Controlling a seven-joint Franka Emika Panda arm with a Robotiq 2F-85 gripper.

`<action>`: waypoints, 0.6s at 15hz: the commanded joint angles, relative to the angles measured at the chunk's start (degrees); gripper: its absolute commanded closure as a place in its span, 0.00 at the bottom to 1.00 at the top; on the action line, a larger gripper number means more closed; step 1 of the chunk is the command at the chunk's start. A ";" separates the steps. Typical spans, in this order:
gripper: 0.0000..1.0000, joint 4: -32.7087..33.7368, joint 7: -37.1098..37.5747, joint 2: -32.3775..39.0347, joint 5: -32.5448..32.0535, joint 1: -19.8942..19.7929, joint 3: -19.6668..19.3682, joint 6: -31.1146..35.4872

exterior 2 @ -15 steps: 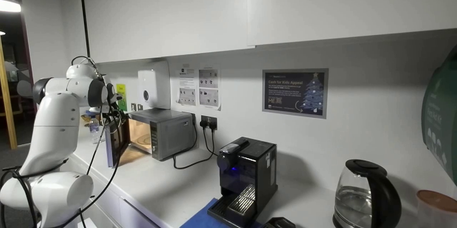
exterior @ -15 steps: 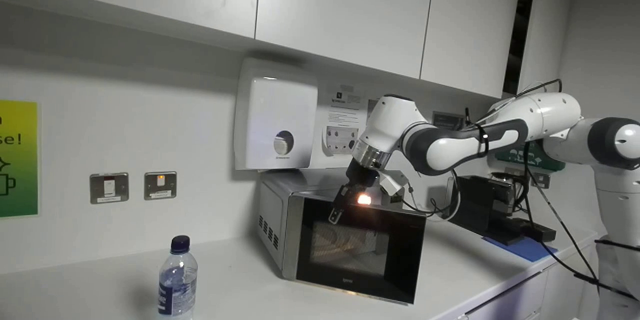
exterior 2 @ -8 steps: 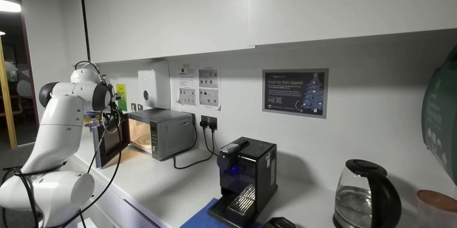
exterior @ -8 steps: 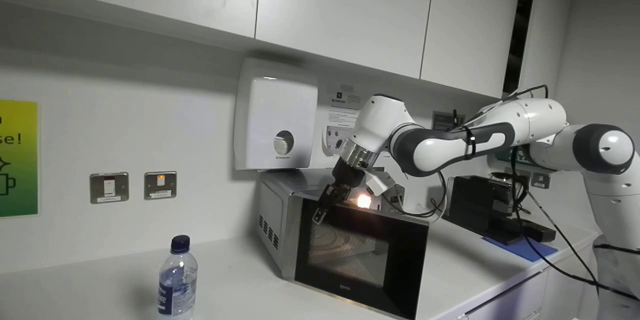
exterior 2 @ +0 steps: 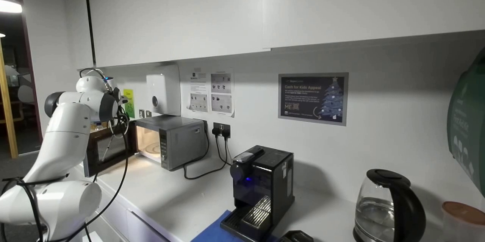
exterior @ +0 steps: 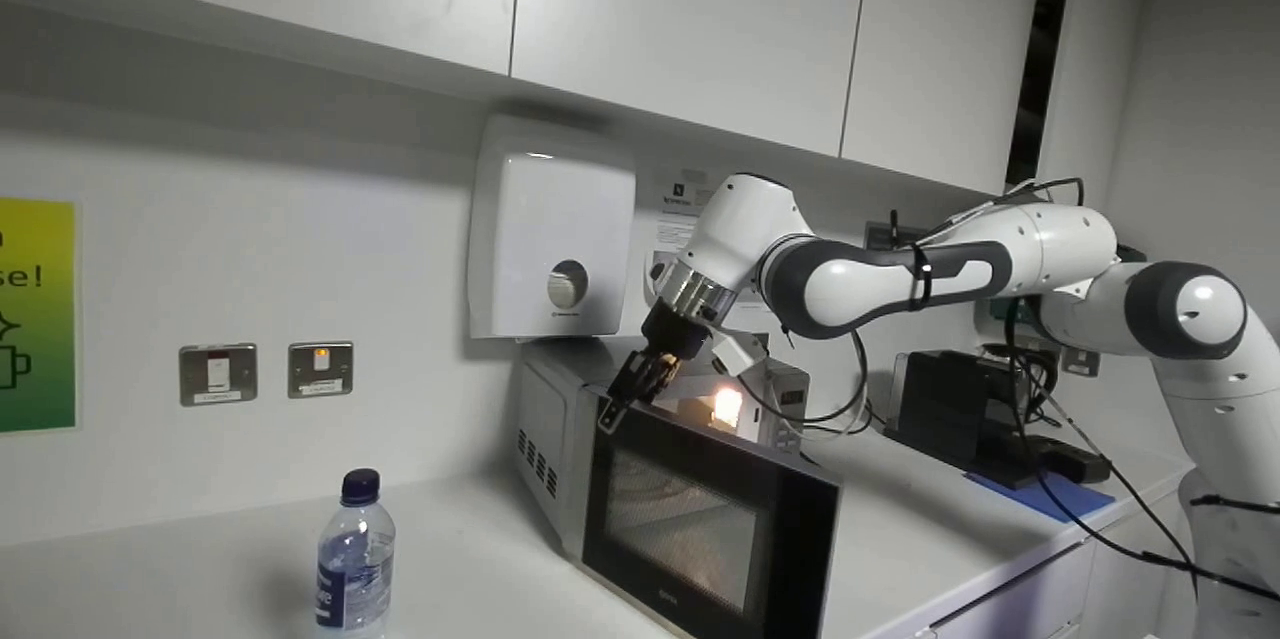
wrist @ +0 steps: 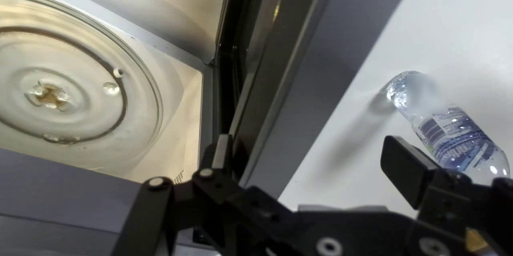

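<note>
In the wrist view my gripper (wrist: 311, 162) stands wide open with the microwave door (wrist: 316, 67) between its fingers. One finger is on the inner side of the door, near or against it; whether it touches I cannot tell. The other is out past the outer face, well apart from it. In an exterior view the gripper (exterior: 628, 397) tilts down at the top edge of the black door (exterior: 690, 529). The microwave (exterior 2: 185, 139) is lit inside, its door swung wide open. A glass turntable (wrist: 76, 99) shows within. Behind the arm, the gripper is hidden in an exterior view.
A water bottle (exterior: 355, 564) with a dark cap stands on the counter, beyond the door's outer side. A coffee machine (exterior 2: 265, 185) and a glass kettle (exterior 2: 386, 208) stand further along. A towel dispenser (exterior: 555, 229) hangs above the microwave. Cables (exterior 2: 123, 174) droop from the arm.
The microwave door has swung further open. The arm and gripper have moved along with it, away from the microwave's opening. The gripper has stayed open; the bottle has not moved.
</note>
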 commanded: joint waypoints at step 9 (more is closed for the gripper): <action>0.00 11.85 -9.01 2.90 6.65 1.29 -0.05 -12.47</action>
